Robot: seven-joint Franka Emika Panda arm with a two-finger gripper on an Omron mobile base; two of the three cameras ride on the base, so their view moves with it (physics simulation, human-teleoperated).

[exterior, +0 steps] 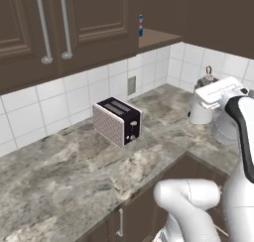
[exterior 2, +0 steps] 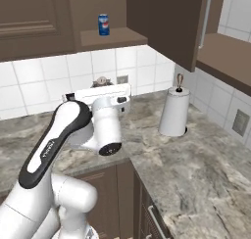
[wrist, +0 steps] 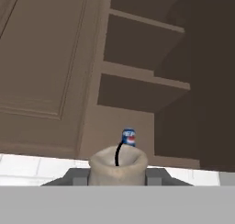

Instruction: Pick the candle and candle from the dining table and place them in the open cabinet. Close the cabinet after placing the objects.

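A short pale beige candle (wrist: 118,165) with a black wick sits between my two fingers, and my gripper (wrist: 118,175) is shut on it. In the hand view it points up at the open cabinet (wrist: 142,81), a dark brown one with bare shelves. A small blue can (wrist: 129,137) stands on the lowest shelf, just beyond the candle. In the right base view my gripper (exterior 2: 101,82) hangs over the counter below that shelf (exterior 2: 115,38), where the can (exterior 2: 103,24) stands; the cabinet's open door (exterior 2: 166,22) swings out to the right. In the left base view my hand (exterior: 218,92) is at the right.
A toaster (exterior: 118,121) stands on the marble counter (exterior: 74,176) to the left. A paper towel roll (exterior 2: 174,113) stands on the counter right of my hand. Closed cabinet doors with long silver handles (exterior: 44,28) hang at upper left. Tiled wall runs behind.
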